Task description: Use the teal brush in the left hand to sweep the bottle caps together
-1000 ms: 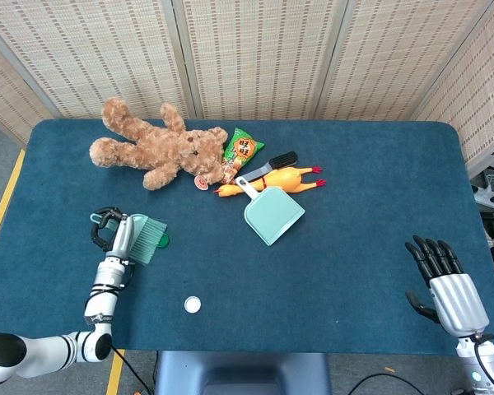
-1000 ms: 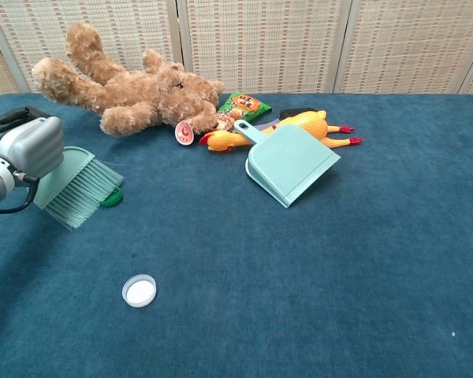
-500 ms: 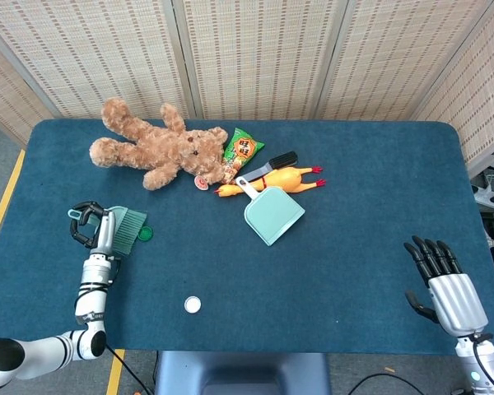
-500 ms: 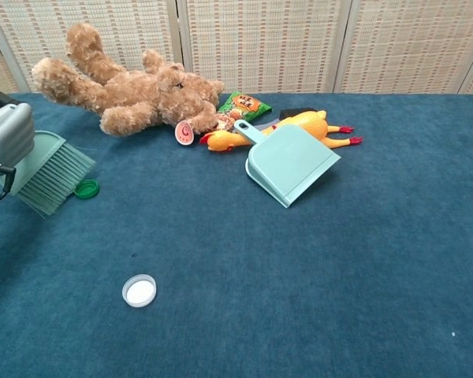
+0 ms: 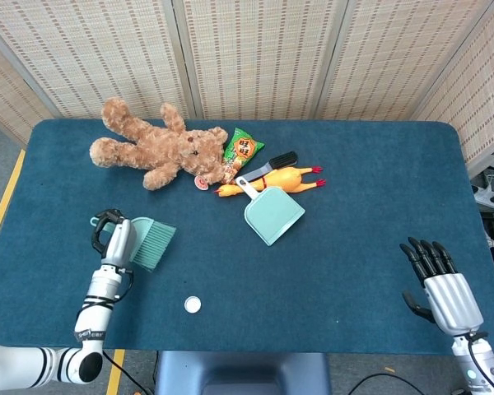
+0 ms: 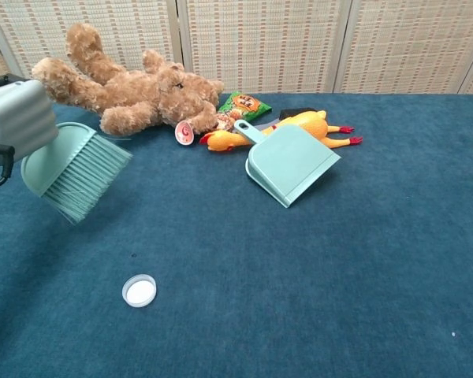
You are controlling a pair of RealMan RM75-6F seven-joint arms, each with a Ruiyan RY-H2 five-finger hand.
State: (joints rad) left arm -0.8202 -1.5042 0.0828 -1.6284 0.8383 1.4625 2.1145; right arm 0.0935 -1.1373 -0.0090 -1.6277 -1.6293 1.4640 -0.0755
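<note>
My left hand [image 5: 115, 239] [image 6: 16, 118] grips the teal brush [image 5: 152, 243] [image 6: 77, 171] at the left of the blue table [image 5: 354, 206], bristles pointing right and down. In the chest view the brush looks raised off the cloth. A white bottle cap [image 5: 193, 304] [image 6: 139, 290] lies near the front edge, below and right of the brush. No green cap shows in either view; the brush covers the spot where it lay. My right hand [image 5: 440, 284] hovers at the front right corner, fingers spread, holding nothing.
A brown teddy bear [image 5: 160, 148] [image 6: 126, 90] lies at the back left. Beside it are a green snack packet [image 5: 244, 149], a yellow rubber chicken [image 5: 284, 178], a black-handled tool [image 5: 272, 164] and a teal dustpan [image 5: 273, 214] [image 6: 292, 161] near the middle.
The left hand swung the brush left, uncovering a green cap, then back right and up. The brush now hides that cap. The right hand barely moved.
</note>
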